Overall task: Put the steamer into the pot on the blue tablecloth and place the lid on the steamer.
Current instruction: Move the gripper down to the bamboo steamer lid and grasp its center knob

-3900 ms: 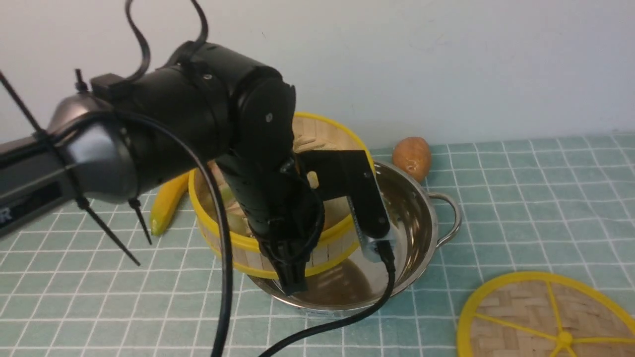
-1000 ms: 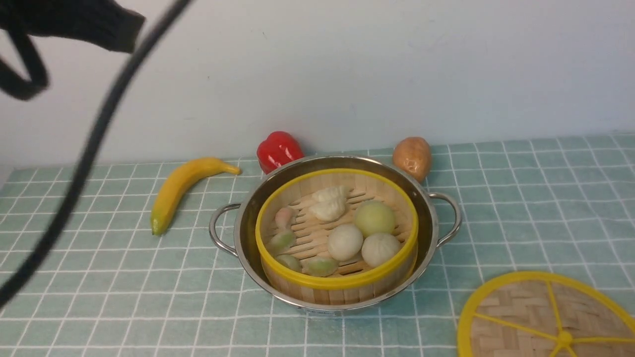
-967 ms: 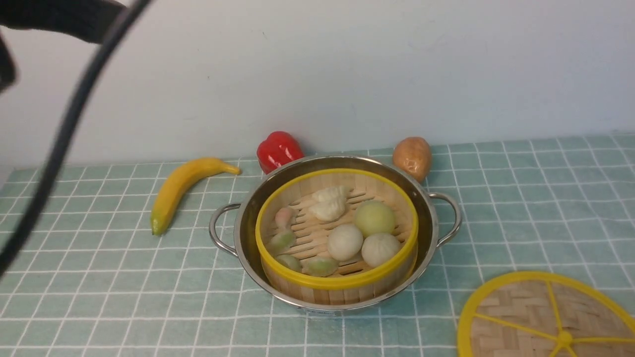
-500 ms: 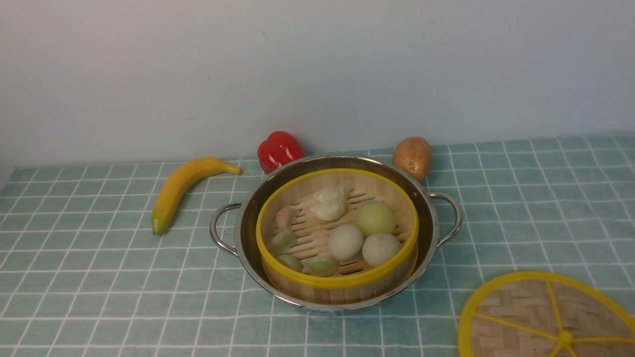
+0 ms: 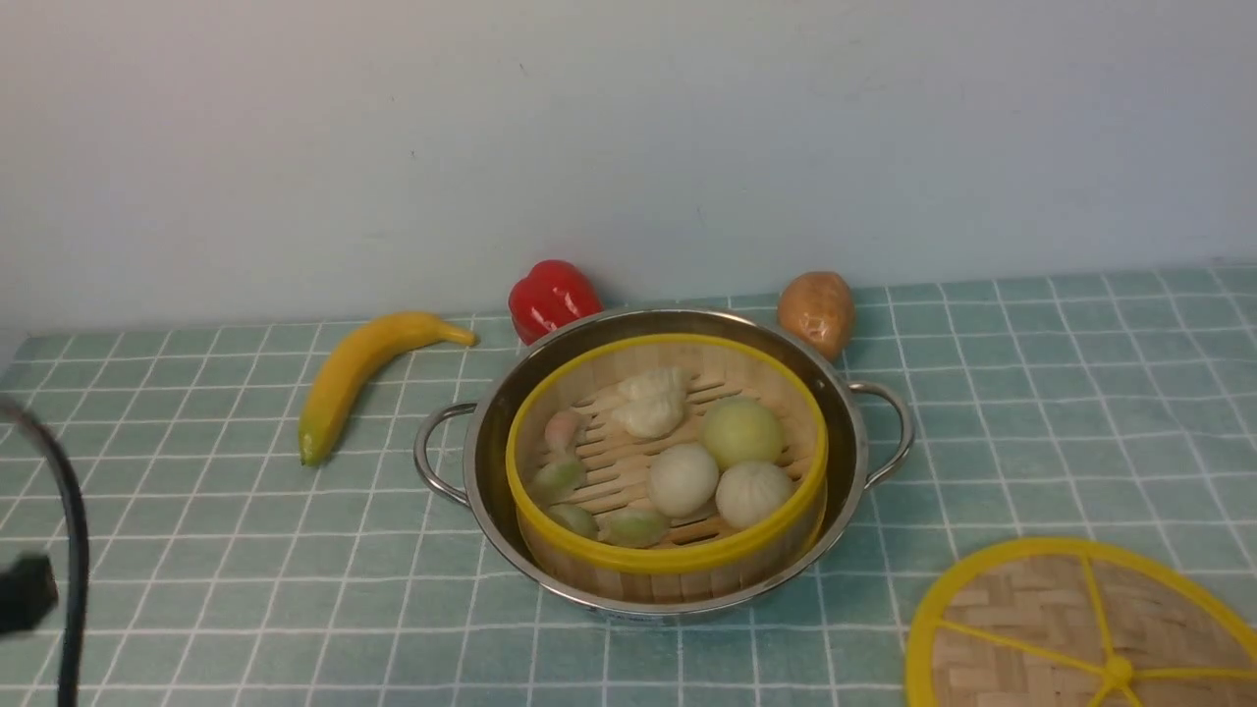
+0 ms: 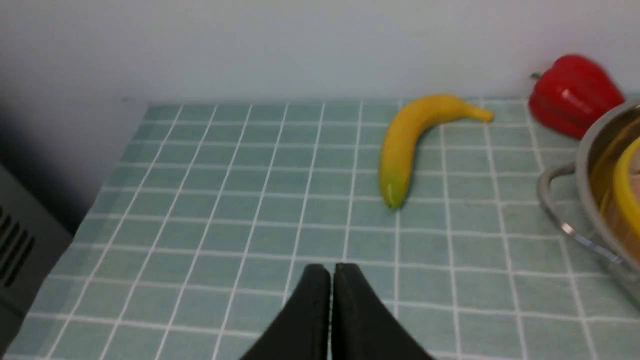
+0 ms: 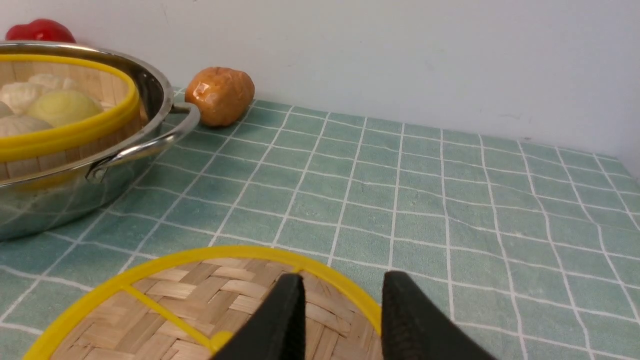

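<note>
The steamer (image 5: 628, 584), a bamboo basket with a yellow rim, sits inside the shiny pot (image 5: 853, 432) on the blue tablecloth (image 5: 1031, 393), holding white and green buns and dumplings. The lid (image 5: 1031, 628), a woven disc with yellow spokes, lies flat at the front right, cut by the frame edge. My left gripper (image 6: 332, 271) is shut with nothing in it, high over bare cloth, well left of the pot (image 6: 585, 165). My right gripper (image 7: 342, 284) is open short of the far rim of the lid (image 7: 200, 295).
A banana (image 5: 354, 368) lies left of the pot, a red pepper (image 5: 550, 295) and a brown potato (image 5: 817, 309) stand behind it against the wall. A black cable (image 5: 74, 550) hangs at the front left edge. A dark grey box (image 6: 20, 250) borders the cloth's left side.
The left arm, which earlier held the steamer over the pot, has let it go and pulled away to the left; its cable dropped from upper left to lower left. Steamer and lid have not moved.
</note>
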`<action>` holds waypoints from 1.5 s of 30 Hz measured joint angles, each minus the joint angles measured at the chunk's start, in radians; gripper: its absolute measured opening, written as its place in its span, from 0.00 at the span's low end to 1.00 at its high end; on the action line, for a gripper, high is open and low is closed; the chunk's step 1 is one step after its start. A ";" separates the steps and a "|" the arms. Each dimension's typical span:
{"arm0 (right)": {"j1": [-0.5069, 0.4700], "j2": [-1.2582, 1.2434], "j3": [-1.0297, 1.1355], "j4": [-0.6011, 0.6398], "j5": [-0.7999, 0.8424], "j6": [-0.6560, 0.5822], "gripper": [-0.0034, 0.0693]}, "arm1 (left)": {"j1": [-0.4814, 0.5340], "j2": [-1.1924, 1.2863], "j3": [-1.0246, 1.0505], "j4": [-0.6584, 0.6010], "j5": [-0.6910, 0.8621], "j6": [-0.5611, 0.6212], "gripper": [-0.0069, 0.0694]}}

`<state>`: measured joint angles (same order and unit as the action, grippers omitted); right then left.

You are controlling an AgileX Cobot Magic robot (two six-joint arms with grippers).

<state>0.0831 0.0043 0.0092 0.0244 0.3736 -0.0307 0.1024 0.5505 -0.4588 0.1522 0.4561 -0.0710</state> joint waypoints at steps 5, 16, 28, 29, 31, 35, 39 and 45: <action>0.000 0.000 0.000 0.000 0.000 0.000 0.38 | 0.033 -0.193 0.241 0.015 -0.105 0.010 0.11; 0.000 0.000 0.000 0.000 0.000 0.000 0.38 | 0.033 -0.503 0.461 0.015 -0.113 0.005 0.13; 0.000 0.000 0.000 0.000 0.000 0.000 0.38 | 0.033 -0.548 0.466 0.014 -0.113 -0.048 0.17; 0.000 0.000 0.000 -0.002 0.000 0.000 0.38 | 0.033 -0.548 0.466 0.013 -0.113 -0.054 0.18; 0.000 0.000 0.000 -0.001 0.000 0.000 0.38 | 0.033 -0.548 0.466 0.013 -0.113 -0.056 0.18; 0.000 0.000 0.000 -0.001 0.000 0.000 0.38 | 0.033 -0.549 0.466 0.013 -0.113 -0.061 0.19; 0.000 0.000 0.000 -0.001 0.000 0.000 0.38 | 0.033 -0.549 0.466 0.009 -0.113 -0.061 0.20; 0.000 0.000 0.000 0.000 0.000 0.000 0.38 | 0.033 -0.549 0.466 -0.137 -0.114 0.077 0.20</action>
<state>0.0831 0.0043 0.0092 0.0243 0.3736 -0.0307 0.1354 0.0013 0.0070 0.0151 0.3424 0.0063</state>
